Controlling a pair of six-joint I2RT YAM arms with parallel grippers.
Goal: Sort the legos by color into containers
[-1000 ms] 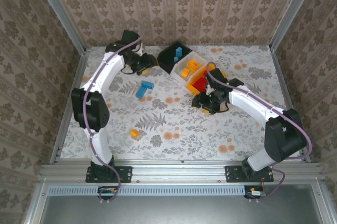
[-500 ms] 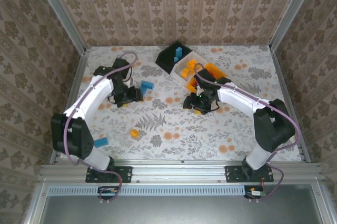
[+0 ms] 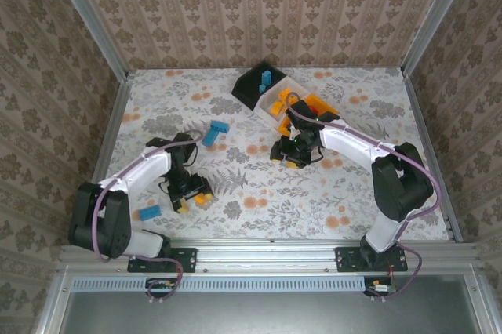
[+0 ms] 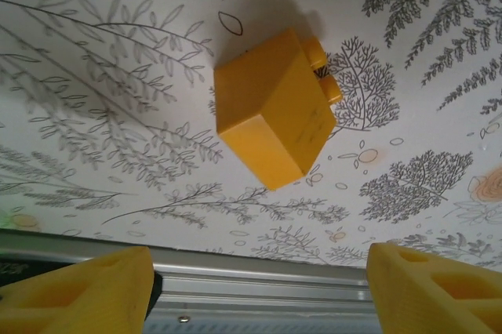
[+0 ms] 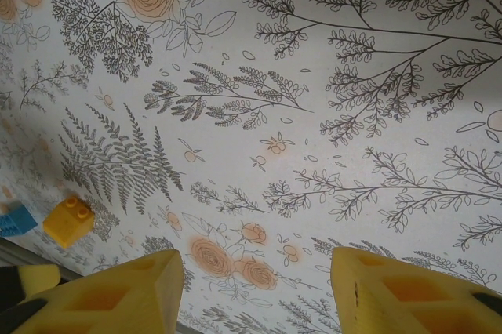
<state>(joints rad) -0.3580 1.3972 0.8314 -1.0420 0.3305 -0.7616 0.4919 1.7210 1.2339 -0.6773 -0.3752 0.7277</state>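
Four loose legos are counted on the surface [image 3: 259, 185]: one orange-yellow lego [image 4: 274, 107] and three blue ones. The orange-yellow lego is found in the near-left part, just beside the left tool [image 4: 259, 291]. Two studs are seen at one end of it, turned up and to the right in the left wrist view, and its longer side is set on a diagonal there. It lies tipped on its side. The small blue lego [image 3: 149, 212] is laid further left, its long axis roughly left to right. The other two blue legos are laid farther off, one with its long axis running from near-left to far-right. Three containers are counted side by side at the far centre. Blue pieces are held in the black container [image 3: 247, 87] and orange-yellow pieces in the white container [image 3: 261, 108], while the orange-yellow container [image 3: 321, 103] is partly hidden by the right arm. The left tool's jaws are held wide apart with nothing between them. The right tool [image 5: 255, 295], near the containers, is likewise parted and empty.
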